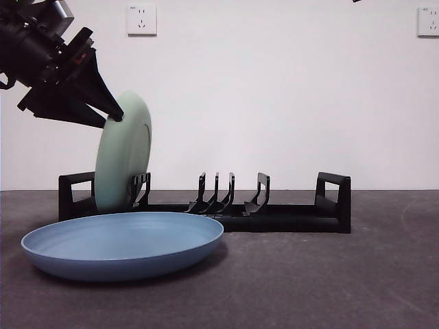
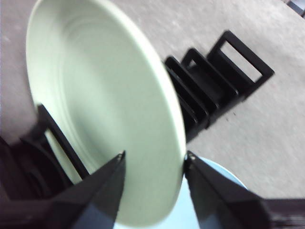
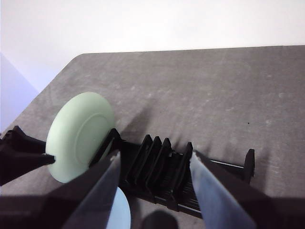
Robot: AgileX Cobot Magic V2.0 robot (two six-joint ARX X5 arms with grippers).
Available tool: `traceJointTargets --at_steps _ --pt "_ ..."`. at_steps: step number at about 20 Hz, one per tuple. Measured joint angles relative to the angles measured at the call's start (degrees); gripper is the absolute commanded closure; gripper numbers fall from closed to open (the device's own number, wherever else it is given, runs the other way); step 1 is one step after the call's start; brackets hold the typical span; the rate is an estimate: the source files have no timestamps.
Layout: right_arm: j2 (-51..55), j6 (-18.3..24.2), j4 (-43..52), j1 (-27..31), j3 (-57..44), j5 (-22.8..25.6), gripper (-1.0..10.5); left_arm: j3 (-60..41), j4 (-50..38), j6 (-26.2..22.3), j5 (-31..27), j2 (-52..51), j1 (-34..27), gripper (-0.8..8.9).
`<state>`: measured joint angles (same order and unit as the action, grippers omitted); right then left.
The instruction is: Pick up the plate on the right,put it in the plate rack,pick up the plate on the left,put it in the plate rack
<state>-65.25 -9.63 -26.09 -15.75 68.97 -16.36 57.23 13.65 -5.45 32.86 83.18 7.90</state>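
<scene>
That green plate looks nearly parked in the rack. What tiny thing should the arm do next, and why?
Probably open the left gripper and let go: the green plate already stands in the plate rack at its end slot, leaning on the prongs, with the jaws pinching its upper rim. The blue plate waits on the table.

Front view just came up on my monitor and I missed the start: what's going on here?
The left gripper holds a pale green plate by its upper rim, standing it nearly upright in the end slot of the black plate rack, on the side where the arm comes in. A blue plate lies flat on the table in front of the rack, untouched. The right gripper hovers open above the rack, holding nothing.
</scene>
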Motion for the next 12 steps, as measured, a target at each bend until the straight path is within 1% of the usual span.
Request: traceJointTargets --at_steps 2,4,7,8,10,12 --pt "-0.02 -0.02 -0.72 -0.07 0.0 -0.13 7.0 0.02 1.55 -0.02 0.13 -0.07 0.52 4.86" --pt "-0.44 -0.02 -2.64 -1.09 0.02 -0.52 7.0 0.02 3.45 -0.11 0.07 -1.14 0.96 4.87" --pt "-3.1 -0.02 -5.79 -3.63 0.02 -6.34 7.0 0.02 3.87 -0.11 0.09 -7.54 2.01 4.88" --pt "-4.52 -0.02 -6.6 -4.52 0.02 -7.43 7.0 0.02 3.89 -0.11 0.07 -10.27 2.32 4.89" --pt "-7.87 -0.02 -7.56 -6.82 0.02 -7.65 7.0 0.04 4.11 -0.11 -0.46 -15.98 3.1 4.9" --pt "-11.98 0.0 -7.89 -9.29 0.02 -7.65 7.0 0.04 5.29 -0.13 -3.56 -22.05 4.22 4.9"
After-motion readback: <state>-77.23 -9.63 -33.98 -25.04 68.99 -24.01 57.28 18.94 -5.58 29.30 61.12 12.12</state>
